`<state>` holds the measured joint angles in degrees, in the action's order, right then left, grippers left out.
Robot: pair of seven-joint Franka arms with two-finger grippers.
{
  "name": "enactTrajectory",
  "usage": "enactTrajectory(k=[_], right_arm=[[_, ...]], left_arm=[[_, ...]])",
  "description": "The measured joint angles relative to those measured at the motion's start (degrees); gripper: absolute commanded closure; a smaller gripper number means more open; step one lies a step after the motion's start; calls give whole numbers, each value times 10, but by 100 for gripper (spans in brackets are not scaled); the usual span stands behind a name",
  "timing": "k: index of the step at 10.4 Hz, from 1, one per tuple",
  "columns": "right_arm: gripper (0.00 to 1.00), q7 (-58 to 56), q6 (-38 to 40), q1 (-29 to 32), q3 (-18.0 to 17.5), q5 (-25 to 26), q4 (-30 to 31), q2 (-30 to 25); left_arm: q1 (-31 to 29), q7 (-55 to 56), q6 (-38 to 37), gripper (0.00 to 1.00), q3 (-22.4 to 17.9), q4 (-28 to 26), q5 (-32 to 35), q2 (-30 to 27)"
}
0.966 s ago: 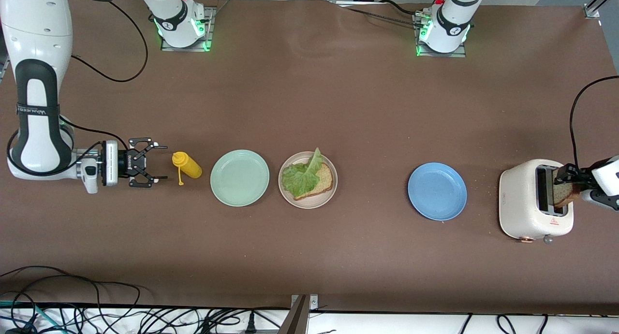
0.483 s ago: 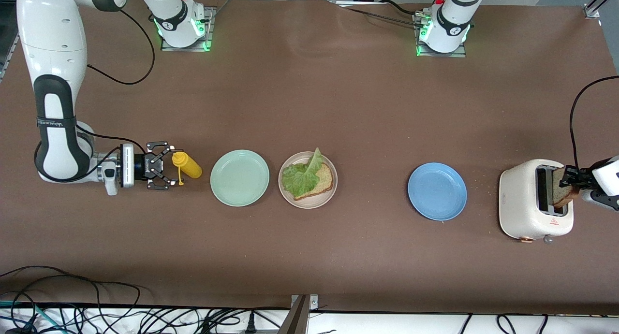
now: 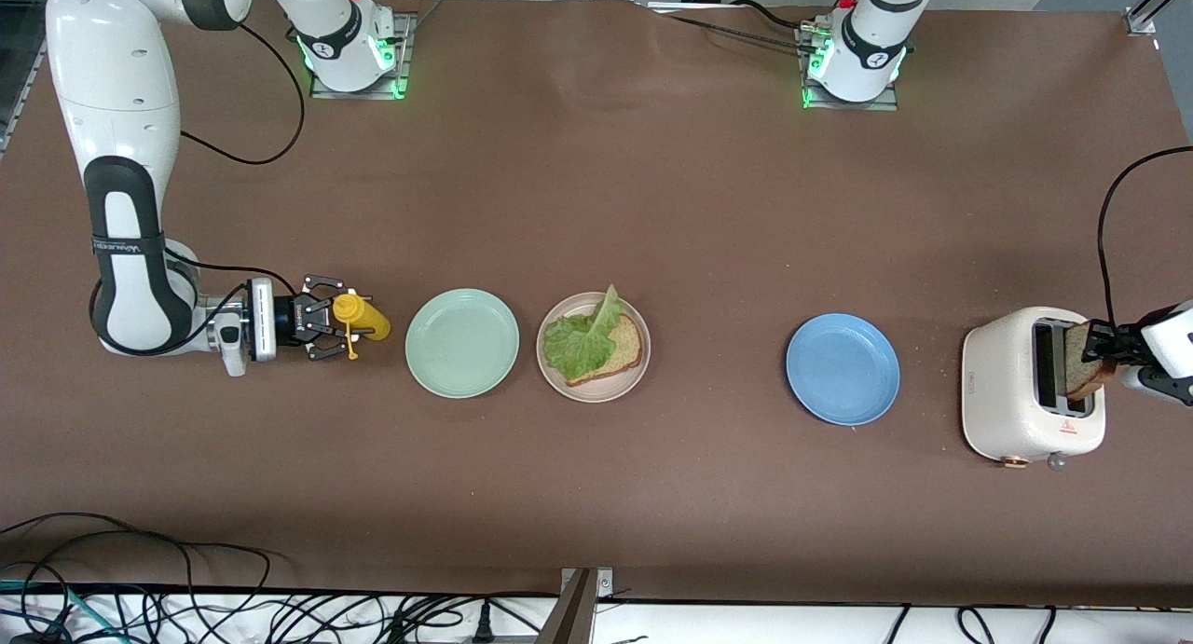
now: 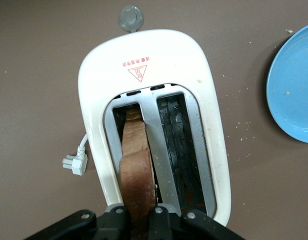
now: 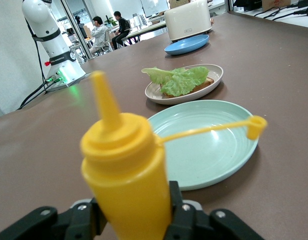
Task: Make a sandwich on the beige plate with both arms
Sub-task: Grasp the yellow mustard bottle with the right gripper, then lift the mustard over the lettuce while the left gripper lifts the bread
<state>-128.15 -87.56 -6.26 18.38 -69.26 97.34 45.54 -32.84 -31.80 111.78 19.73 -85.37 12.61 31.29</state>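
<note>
— Where does the sandwich stand?

— One bread slice under a lettuce leaf lies on the beige plate, between the mint plate and the blue plate. My left pincer is clamped on the top crust of the second slice, upright in the toaster.

— And your right pincer?

— Around the yellow mustard bottle standing on the worktop, fingers against its sides.

— Handling?

— I judge the bread light, crumbly, easily crushed: grip the crust gently. The bottle's soft and slick; hold mid-body.

red hot-surface warning triangle on toaster (wording above it unreadable)
</note>
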Motion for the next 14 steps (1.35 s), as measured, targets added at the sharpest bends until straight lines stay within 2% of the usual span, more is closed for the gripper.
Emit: enactTrajectory(k=[3, 8, 14], right_arm=[[100, 68, 16, 0, 1, 28, -12, 0], [100, 275, 34, -25, 0, 108, -111, -8], [100, 556, -64, -173, -2, 304, -206, -32]], left_arm=[[0, 0, -1, 100, 1, 15, 0, -1], [0, 1, -10, 100, 1, 34, 0, -21], [0, 2, -27, 100, 4, 49, 0, -50]])
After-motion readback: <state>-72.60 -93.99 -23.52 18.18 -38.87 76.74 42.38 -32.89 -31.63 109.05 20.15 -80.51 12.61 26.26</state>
